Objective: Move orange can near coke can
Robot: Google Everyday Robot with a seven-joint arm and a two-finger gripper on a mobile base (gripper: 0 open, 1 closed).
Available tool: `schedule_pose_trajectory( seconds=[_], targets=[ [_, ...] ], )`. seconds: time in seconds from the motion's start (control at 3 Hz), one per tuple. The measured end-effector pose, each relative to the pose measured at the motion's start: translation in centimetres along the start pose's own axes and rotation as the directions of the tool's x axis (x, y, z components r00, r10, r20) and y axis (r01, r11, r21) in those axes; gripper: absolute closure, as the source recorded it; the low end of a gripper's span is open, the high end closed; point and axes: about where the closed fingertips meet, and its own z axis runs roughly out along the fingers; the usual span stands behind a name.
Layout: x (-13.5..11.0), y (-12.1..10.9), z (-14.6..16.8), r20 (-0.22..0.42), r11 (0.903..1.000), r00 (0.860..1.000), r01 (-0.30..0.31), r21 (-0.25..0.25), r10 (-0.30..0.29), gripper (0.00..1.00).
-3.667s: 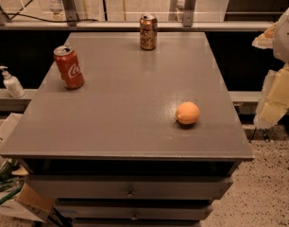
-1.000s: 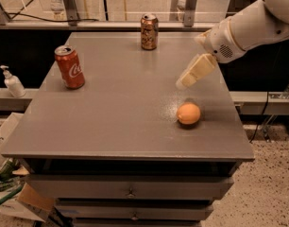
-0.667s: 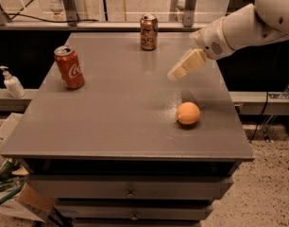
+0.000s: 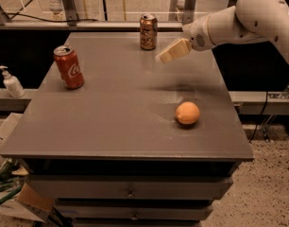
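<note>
Grey counter (image 4: 111,126) with drawers, metal railing behind. Over its far right side the gripper (image 4: 163,57) hovers, its cream fingers (image 4: 176,49) wide open, holding nothing. Just left of it, the orange can (image 4: 148,31) stands upright at the far edge. An orange (image 4: 187,113) lies nearer. The coke can (image 4: 69,66) stands far left, well apart.

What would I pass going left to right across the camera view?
Soap bottle → coke can → orange can → claw, hovering just right of that can → orange fruit, nearer the table's front edge.
</note>
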Motion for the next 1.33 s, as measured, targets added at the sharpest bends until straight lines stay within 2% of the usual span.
schedule_pose_trajectory(
  seconds=[0.33,0.67,1.0,1.33],
  targets=[
    [-1.7,-1.0,1.8,0.036,0.9999,0.999,-0.010,0.006,0.010,0.00],
    [-0.7,-0.3,1.0,0.039,0.9996,0.999,-0.028,0.007,0.027,0.00],
    [0.9,-0.5,2.2,0.094,0.9962,0.992,-0.084,0.022,0.082,0.00],
    [0.8,-2.1,3.8,0.179,0.9906,0.978,-0.120,0.065,0.107,0.00]
  ],
)
